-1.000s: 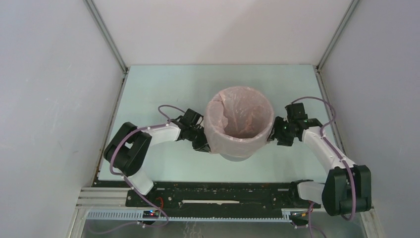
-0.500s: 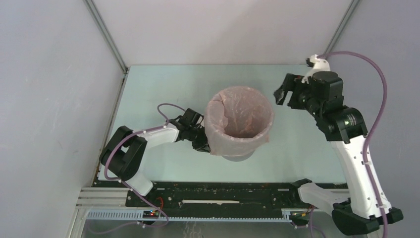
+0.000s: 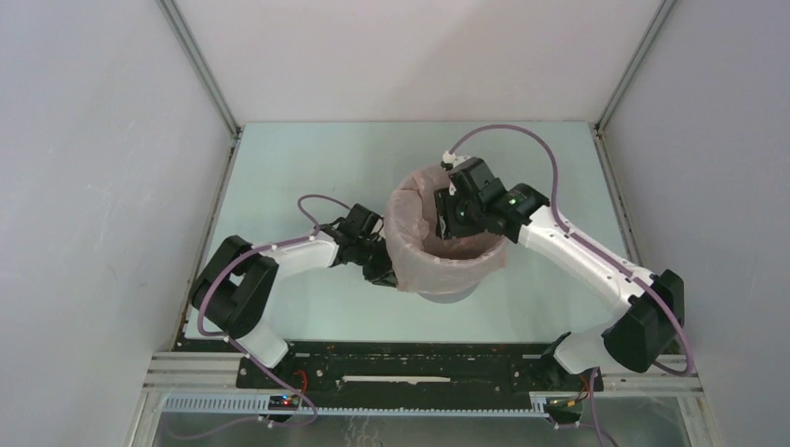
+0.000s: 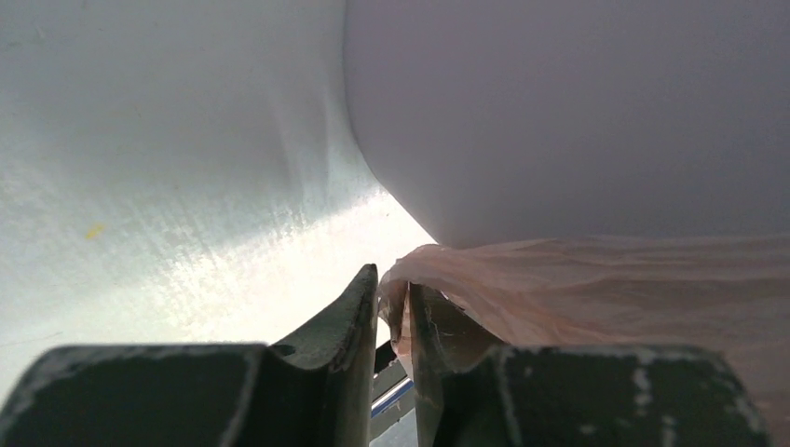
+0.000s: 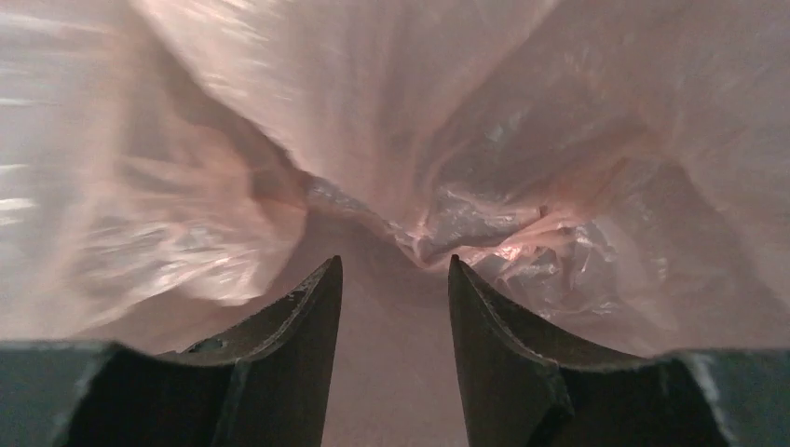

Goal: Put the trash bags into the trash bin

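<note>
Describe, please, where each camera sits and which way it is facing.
Top external: above and behind the robot, looking down on the table, the trash bin and both arms.
Left wrist: low beside the bin, facing its wall; the left gripper pinches the hem of the trash bag.
Right wrist: at the bin's mouth, facing down into the bag; the open right gripper frames crumpled film.
Shared: all three views show the bag.

The left arm (image 3: 298, 251) lay low, forearm stretched rightward, its claw (image 4: 392, 287) pinched nearly closed on the trash bag (image 4: 606, 279) edge. The right arm (image 3: 578, 251) arched in from the right, its claw (image 5: 395, 270) angled downward, 2 fingers (image 5: 289, 345) spread apart.
</note>
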